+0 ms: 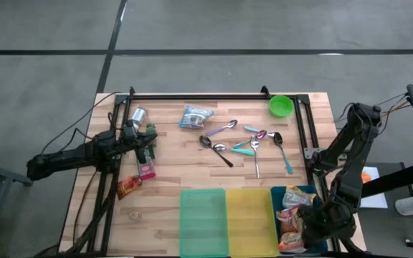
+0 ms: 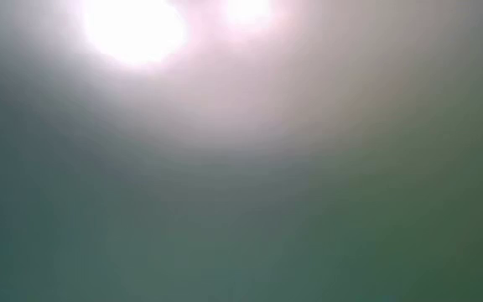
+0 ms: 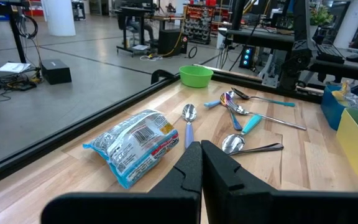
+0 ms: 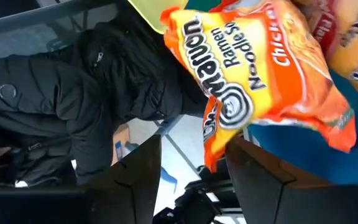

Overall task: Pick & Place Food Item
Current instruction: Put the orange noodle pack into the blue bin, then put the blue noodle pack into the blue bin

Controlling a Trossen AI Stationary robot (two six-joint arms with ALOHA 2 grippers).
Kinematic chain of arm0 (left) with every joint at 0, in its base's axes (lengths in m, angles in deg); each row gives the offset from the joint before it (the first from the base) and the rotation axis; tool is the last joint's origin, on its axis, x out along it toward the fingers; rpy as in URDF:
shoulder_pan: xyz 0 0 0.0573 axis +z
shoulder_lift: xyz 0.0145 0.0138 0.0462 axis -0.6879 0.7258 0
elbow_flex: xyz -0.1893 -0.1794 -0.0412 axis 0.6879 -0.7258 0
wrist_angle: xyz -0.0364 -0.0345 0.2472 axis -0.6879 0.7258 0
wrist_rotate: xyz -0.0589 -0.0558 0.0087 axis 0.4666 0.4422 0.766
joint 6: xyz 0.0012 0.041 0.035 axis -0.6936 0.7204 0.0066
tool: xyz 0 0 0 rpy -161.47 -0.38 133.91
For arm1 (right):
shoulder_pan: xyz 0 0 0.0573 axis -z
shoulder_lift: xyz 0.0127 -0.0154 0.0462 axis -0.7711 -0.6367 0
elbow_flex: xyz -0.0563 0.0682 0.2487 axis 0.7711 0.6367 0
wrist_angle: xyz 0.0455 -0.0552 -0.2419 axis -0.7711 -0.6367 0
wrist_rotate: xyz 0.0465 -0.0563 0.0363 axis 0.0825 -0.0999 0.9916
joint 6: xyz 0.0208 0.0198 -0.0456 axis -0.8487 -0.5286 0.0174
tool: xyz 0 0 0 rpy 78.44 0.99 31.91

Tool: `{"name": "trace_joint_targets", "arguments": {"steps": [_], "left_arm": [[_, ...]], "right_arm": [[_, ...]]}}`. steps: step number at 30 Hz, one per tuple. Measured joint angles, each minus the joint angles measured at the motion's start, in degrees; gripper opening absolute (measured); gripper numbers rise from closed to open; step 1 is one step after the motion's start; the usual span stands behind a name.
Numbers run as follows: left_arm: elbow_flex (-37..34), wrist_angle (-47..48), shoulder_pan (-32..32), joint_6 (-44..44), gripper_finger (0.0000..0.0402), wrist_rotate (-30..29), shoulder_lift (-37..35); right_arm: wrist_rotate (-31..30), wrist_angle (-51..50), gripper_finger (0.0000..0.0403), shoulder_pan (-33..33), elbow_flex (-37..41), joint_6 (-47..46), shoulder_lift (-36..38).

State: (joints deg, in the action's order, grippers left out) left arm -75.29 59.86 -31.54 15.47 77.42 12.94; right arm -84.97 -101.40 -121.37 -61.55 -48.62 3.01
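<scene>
**Food sorting, partly done: packets in the blue bin, more left on the table**

Right gripper [image 4: 191,162] hangs over the blue bin [image 1: 290,193], fingers spread, with an orange ramen packet [image 4: 260,68] lying against the fingertips and seemingly released rather than pinched. The bin holds several packets, perhaps three, too crowded for an exact count. By my judgement five food items wait on the table: one blue-white packet [image 1: 194,116], two small cans [image 1: 138,115], one pink packet [image 1: 146,170], one orange snack packet [image 1: 127,188]. Green bin [image 1: 203,222]: one. Yellow bin [image 1: 249,221]: one. Green bowl [image 1: 281,106]: one. Spoons [image 1: 248,145]: about seven, overlapping. Left gripper [image 3: 201,163] rests near the cans, fingers pressed together, holding nothing.
</scene>
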Motion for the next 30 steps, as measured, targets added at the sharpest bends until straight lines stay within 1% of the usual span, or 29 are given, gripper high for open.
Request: {"name": "trace_joint_targets", "arguments": {"steps": [2, 5, 8, 11, 20, 24, 27, 30], "left_arm": [[0.00, 0.00, 0.00, 0.00, 0.0000, 0.00, 0.00], [0.00, 0.00, 0.00, 0.00, 0.0000, 0.02, 0.00], [0.00, 0.00, 0.00, 0.00, 0.0000, 0.00, 0.00], [0.00, 0.00, 0.00, 0.00, 0.0000, 0.00, 0.00], [0.00, 0.00, 0.00, 0.00, 0.0000, 0.00, 0.00], [0.00, 0.00, 0.00, -0.02, 0.0000, 0.00, 0.00], [0.00, 0.00, 0.00, 0.00, 0.0000, 0.00, 0.00], [0.00, 0.00, 0.00, 0.00, 0.0000, 0.00, 0.00]], "right_arm": [[1.69, -2.66, 0.0173, -0.14, -0.39, -0.87, 1.40], [2.22, -8.46, 0.0173, -0.44, -2.14, -1.65, 3.37], [0.81, -16.66, 0.0173, -0.18, -4.49, -1.91, 5.19], [-2.09, -23.51, 0.0173, -0.20, -6.40, -1.40, 6.47], [-13.72, -36.53, 0.0173, -0.04, -11.41, 4.45, 8.33], [-18.07, -41.90, 0.0173, 0.02, -12.18, 6.70, 8.43], [-24.05, -45.62, 0.0173, 0.04, -12.26, 8.82, 8.68], [-33.05, -49.39, 0.0173, 0.00, -12.26, 13.53, 8.90]]}}
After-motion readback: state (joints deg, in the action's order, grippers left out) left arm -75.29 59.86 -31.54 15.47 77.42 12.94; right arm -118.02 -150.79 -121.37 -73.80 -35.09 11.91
